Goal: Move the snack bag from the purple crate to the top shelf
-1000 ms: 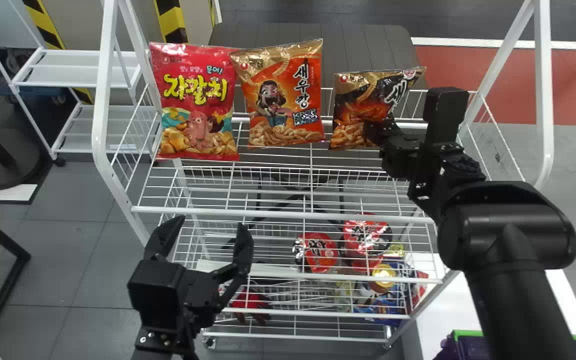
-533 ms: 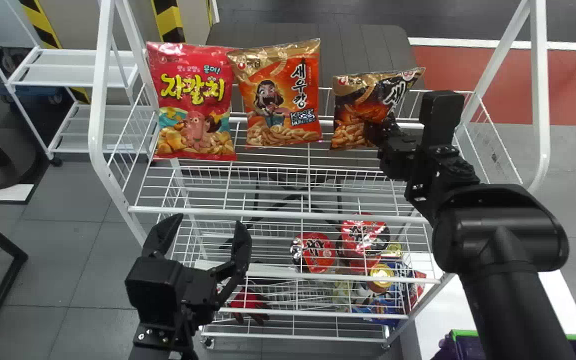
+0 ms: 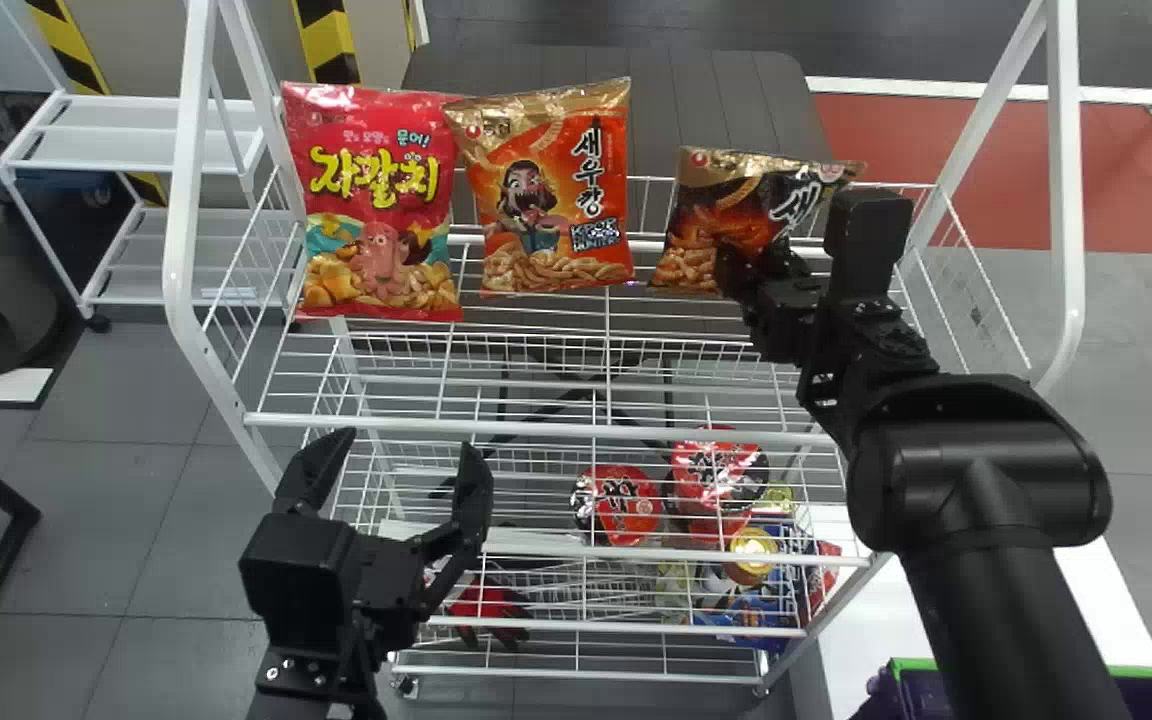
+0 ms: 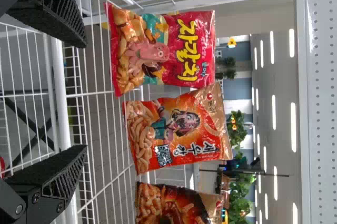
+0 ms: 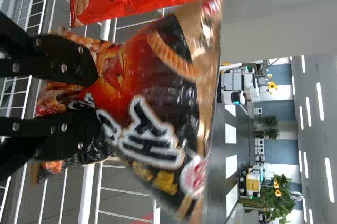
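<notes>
My right gripper [image 3: 751, 275] is over the right part of the top shelf [image 3: 496, 425], opening on the black and gold snack bag [image 3: 726, 220], which leans to the right. In the right wrist view the right gripper [image 5: 87, 95] is letting go of the lower part of that snack bag [image 5: 152, 98], and its film is creased around the fingers. My left gripper [image 3: 391, 470] is parked open in front of the rack's left side; in the left wrist view the left gripper [image 4: 81, 98] has nothing between its fingers. The purple crate [image 3: 946, 700] is at the lower right.
A red bag [image 3: 381, 200] and an orange bag [image 3: 541, 190] stand on the top shelf, left of the black and gold bag. White posts [image 3: 1066, 200] rise at the rack's sides. Red-lidded cups [image 3: 626, 505] sit on a lower shelf. A white table [image 3: 1066, 590] adjoins the rack's right side.
The black and gold bag has tilted further to the right with my right gripper. The whole head view has shifted slightly, rack and both arms moving left in it together.
</notes>
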### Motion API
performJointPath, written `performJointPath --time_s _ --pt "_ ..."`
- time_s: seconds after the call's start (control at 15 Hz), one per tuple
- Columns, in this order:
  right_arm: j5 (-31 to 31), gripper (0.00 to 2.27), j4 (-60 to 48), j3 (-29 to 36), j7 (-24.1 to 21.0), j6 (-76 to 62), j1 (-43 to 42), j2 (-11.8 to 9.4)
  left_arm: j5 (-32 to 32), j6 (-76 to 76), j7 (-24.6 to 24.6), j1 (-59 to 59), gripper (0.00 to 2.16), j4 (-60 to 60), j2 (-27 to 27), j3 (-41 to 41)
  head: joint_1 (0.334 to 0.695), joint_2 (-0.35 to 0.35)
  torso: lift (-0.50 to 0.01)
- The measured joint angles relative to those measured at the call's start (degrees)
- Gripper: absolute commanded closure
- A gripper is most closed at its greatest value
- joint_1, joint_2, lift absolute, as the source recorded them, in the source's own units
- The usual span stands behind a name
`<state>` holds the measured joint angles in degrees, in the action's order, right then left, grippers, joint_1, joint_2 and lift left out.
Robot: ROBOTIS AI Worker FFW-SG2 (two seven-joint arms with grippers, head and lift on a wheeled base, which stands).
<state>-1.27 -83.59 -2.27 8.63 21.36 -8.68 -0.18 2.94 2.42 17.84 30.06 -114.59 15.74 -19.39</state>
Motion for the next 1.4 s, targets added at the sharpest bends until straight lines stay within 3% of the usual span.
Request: performJointPath --time_s 0.73,1.0,1.4 --pt "0.2 0.16 -4.4 -1.9 -0.3 0.2 3.1 0.0 0.1 -0.8 0.2 0.8 0.15 0.0 0.2 0.2 0.695 -0.012 0.001" --pt "1.5 0.16 -13.7 -2.2 -0.2 -0.1 9.0 0.0 0.0 -1.2 0.3 1.1 0.15 -0.2 0.2 0.2 0.695 -0.010 0.001" --pt "1.7 0.16 -36.8 0.2 0.9 4.9 24.7 0.0 0.0 -1.8 0.2 2.4 0.15 -1.9 0.4 1.5 0.695 -0.024 0.001"
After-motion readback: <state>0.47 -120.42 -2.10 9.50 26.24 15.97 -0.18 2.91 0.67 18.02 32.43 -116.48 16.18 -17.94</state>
